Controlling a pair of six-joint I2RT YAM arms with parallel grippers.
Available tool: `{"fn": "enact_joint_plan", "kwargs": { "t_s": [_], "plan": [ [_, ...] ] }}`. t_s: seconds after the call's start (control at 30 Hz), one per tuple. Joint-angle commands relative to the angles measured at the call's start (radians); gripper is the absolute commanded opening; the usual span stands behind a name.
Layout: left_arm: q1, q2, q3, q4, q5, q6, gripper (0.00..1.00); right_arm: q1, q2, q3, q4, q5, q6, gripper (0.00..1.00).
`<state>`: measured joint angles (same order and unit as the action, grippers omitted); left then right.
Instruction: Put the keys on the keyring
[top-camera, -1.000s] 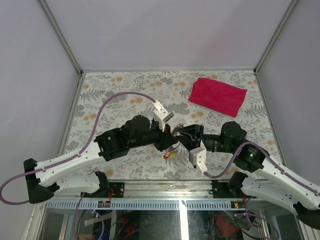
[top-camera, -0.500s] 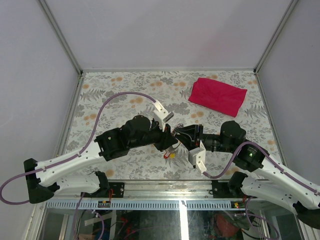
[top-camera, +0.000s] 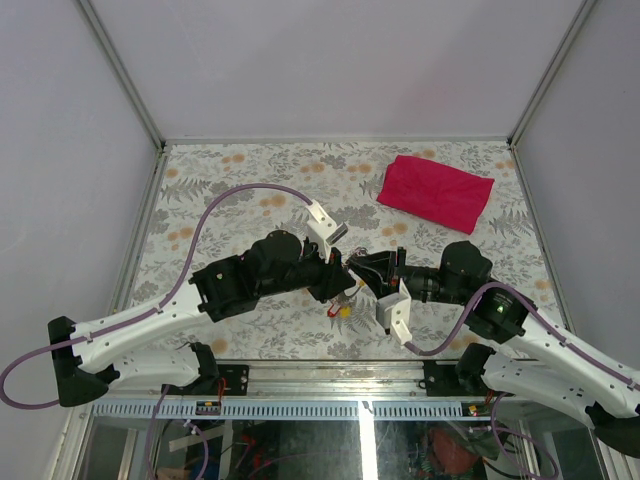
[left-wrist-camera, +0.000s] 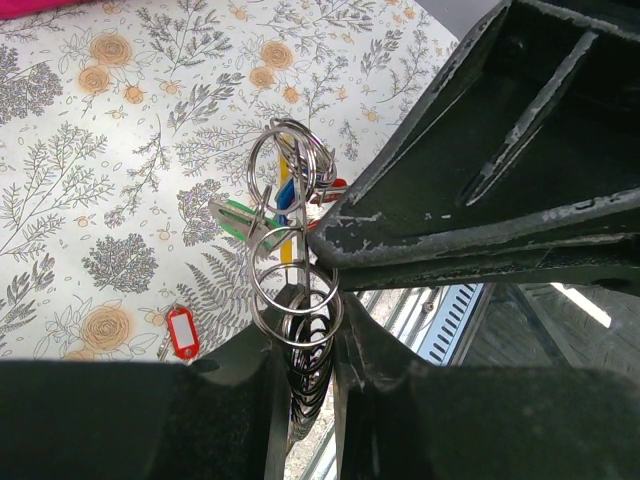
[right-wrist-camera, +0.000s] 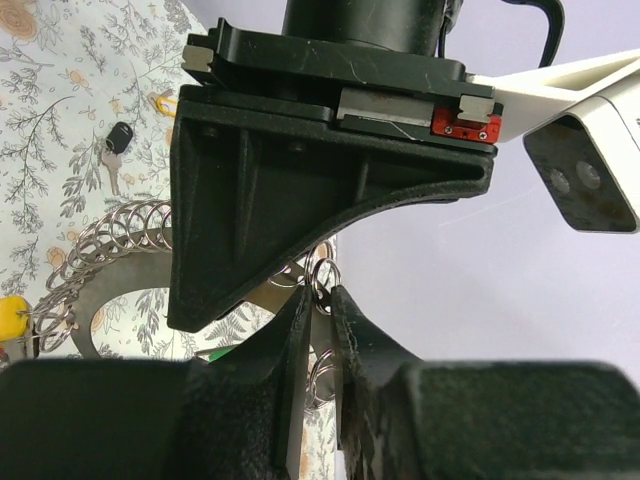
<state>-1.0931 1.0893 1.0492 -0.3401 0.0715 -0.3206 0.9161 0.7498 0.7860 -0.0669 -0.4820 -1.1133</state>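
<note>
The keyring (left-wrist-camera: 293, 262) is a strand of silvery rings, and my left gripper (left-wrist-camera: 305, 312) is shut on its lower end. Its top rings carry yellow and blue tags and a green-headed key (left-wrist-camera: 232, 215). My right gripper (right-wrist-camera: 320, 296) faces the left one and is shut on one small ring (right-wrist-camera: 322, 280) at the strand's other end. In the top view the two grippers (top-camera: 349, 273) meet above the table's near middle. A red-tagged key (left-wrist-camera: 180, 332) lies on the table below them. A small black key (right-wrist-camera: 118, 135) lies farther off.
A big red cloth (top-camera: 435, 193) lies at the far right of the flowered table (top-camera: 230, 180). Red and yellow tags (top-camera: 340, 308) show just under the grippers. The metal front rail (top-camera: 330, 375) runs right behind the arms' bases.
The right gripper's jaws have narrowed onto the small ring, and the right arm has edged slightly left towards the left gripper. The left arm has held still.
</note>
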Motion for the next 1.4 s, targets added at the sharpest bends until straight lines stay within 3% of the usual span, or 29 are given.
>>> {"fn": "enact_joint_plan", "kwargs": {
  "t_s": [0.0, 0.27, 0.5, 0.97, 1.37],
  "plan": [
    [-0.006, -0.011, 0.041, 0.064, 0.018, -0.006, 0.0, 0.001, -0.013, -0.012, 0.077, 0.019, 0.049, 0.17],
    [-0.007, -0.02, 0.036, 0.065, 0.013, -0.004, 0.0, 0.003, -0.031, -0.03, 0.129, 0.044, 0.231, 0.0],
    [-0.006, -0.039, 0.021, 0.073, -0.004, 0.005, 0.0, 0.002, -0.05, -0.077, 0.268, 0.135, 0.494, 0.0],
    [-0.007, -0.054, 0.014, 0.085, -0.045, 0.087, 0.0, 0.004, -0.118, -0.286, 0.72, 0.29, 1.019, 0.0],
    [-0.007, -0.085, 0.02, 0.102, -0.082, 0.154, 0.0, 0.002, -0.099, -0.381, 0.95, 0.32, 1.193, 0.0]
  ]
}}
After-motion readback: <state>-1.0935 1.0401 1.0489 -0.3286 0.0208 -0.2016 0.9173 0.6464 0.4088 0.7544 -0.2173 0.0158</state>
